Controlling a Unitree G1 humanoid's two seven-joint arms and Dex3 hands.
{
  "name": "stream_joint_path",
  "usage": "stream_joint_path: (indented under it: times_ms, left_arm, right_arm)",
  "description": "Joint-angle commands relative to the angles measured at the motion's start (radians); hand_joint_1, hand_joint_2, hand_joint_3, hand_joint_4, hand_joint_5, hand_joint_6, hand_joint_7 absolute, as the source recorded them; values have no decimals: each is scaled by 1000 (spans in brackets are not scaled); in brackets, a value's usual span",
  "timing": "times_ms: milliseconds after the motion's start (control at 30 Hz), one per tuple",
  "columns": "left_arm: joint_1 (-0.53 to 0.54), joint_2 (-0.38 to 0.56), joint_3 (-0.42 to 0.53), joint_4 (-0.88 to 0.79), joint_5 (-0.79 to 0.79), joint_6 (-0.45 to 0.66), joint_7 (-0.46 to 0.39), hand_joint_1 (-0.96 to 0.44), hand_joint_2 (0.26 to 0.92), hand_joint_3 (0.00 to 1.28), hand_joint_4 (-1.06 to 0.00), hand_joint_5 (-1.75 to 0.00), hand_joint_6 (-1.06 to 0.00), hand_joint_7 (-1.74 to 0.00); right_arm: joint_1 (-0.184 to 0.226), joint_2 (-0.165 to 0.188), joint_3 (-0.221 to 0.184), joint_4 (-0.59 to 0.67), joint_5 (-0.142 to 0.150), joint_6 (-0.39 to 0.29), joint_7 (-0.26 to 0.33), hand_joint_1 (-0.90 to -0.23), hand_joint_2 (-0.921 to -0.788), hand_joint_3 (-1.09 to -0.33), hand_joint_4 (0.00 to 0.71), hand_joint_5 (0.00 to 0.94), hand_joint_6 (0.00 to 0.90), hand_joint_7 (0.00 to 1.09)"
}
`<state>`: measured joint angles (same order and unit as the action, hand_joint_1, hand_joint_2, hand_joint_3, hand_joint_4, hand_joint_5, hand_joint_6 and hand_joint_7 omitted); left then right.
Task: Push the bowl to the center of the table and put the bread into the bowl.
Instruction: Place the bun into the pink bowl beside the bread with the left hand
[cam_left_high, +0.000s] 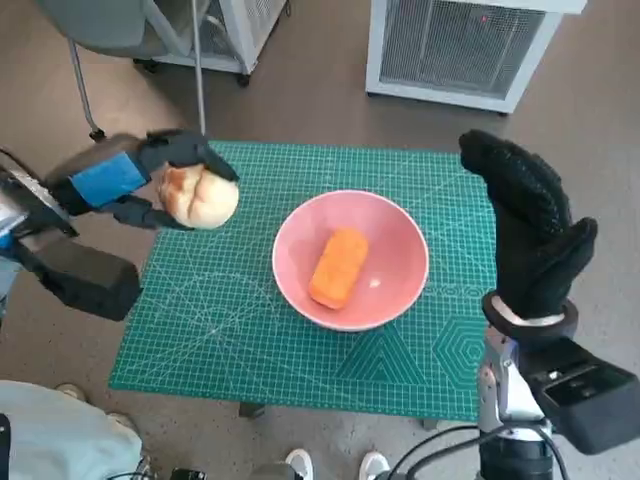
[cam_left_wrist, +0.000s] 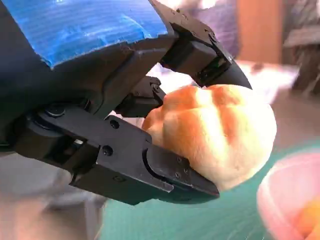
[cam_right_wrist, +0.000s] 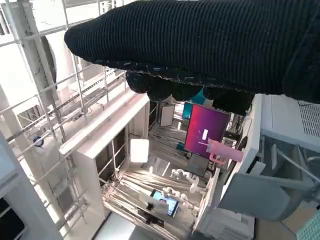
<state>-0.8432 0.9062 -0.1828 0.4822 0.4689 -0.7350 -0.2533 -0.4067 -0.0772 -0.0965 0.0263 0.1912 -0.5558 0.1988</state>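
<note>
A pink bowl (cam_left_high: 395, 240) sits near the middle of the green cutting mat (cam_left_high: 250, 330), with an orange oblong bread piece (cam_left_high: 338, 267) lying inside it. My left hand (cam_left_high: 150, 178) grips a round pale bread roll (cam_left_high: 199, 195) above the mat's left part, left of the bowl. In the left wrist view the black fingers (cam_left_wrist: 165, 172) clasp the roll (cam_left_wrist: 220, 132) from both sides, and the bowl's rim (cam_left_wrist: 275, 200) shows beyond it. My right hand (cam_left_high: 525, 225), gloved, hovers raised over the mat's right edge, fingers extended, holding nothing.
A white slatted unit (cam_left_high: 455, 45) stands on the floor behind the table. A chair leg (cam_left_high: 85, 90) and a cart are at the back left. Shoes (cam_left_high: 335, 465) of a person show below the table's near edge. The right wrist view shows the black glove with shelves and equipment beyond.
</note>
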Motion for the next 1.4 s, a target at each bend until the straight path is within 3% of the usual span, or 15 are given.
stream_joint_path:
  times_ms: [33, 367, 733, 933, 1000, 1067, 1100, 1167, 1200, 1300, 1400]
  left_arm:
    - [-32, -64, 13, -88, -3, 17, 11, 0, 921, 100, -617, -1182, -627, -1221]
    - [-79, -227, -53, -151, 84, 41, 31, 0, 920, 123, -578, -1225, -614, -1233]
    - [-166, -369, -189, -21, 220, 3, 41, 0, 921, 112, -595, -1188, -619, -1247]
    - [-189, -451, -254, 67, 276, 67, 24, -1, 921, 108, -601, -1184, -622, -1241]
    - [-175, -471, -259, 68, 268, 117, -9, -1, 921, 158, -548, -1235, -562, -1304]
    - [-152, -488, -260, 52, 255, 177, -52, 0, 921, 264, -409, -1366, -460, -1418]
    - [-142, -494, -261, 42, 251, 203, -71, 7, 906, 269, -374, -1213, -419, -1298]
    - [-118, -503, -262, 19, 247, 249, -101, 30, 908, 213, -388, -594, -435, -758]
    - [-107, -507, -263, 10, 246, 264, -110, 36, 913, 191, -403, -392, -456, -575]
    - [-81, -512, -261, -12, 237, 288, -124, 27, 918, 162, -392, -134, -472, -346]
    - [-60, -507, -268, -14, 251, 279, -100, -15, 915, 141, -360, -44, -460, -252]
  right_arm:
    - [13, -7, -4, 15, 1, 9, 3, -507, -921, -758, 332, 22, -1, 687]
    - [12, -10, -2, 18, 3, 11, 8, -505, -921, -760, 331, 22, -1, 689]
    - [22, -18, -2, 3, 8, 18, 13, -500, -921, -763, 332, 23, -1, 692]
    - [27, -23, -2, -5, 10, 20, 14, -497, -921, -762, 332, 24, -1, 689]
    - [29, -24, -2, -8, 10, 21, 13, -497, -921, -762, 332, 24, -1, 688]
    - [30, -26, -3, -10, 10, 21, 13, -497, -921, -762, 331, 23, -1, 688]
    - [31, -27, -3, -11, 10, 21, 13, -497, -921, -762, 331, 23, -1, 688]
    - [32, -28, -4, -11, 10, 20, 12, -497, -921, -761, 331, 23, -1, 687]
    - [33, -29, -5, -11, 11, 20, 13, -497, -921, -761, 330, 23, -1, 687]
    - [36, -32, -9, -13, 15, 17, 15, -498, -921, -759, 330, 23, -1, 682]
    - [37, -33, -10, -10, 15, 14, 14, -498, -921, -758, 329, 22, -1, 677]
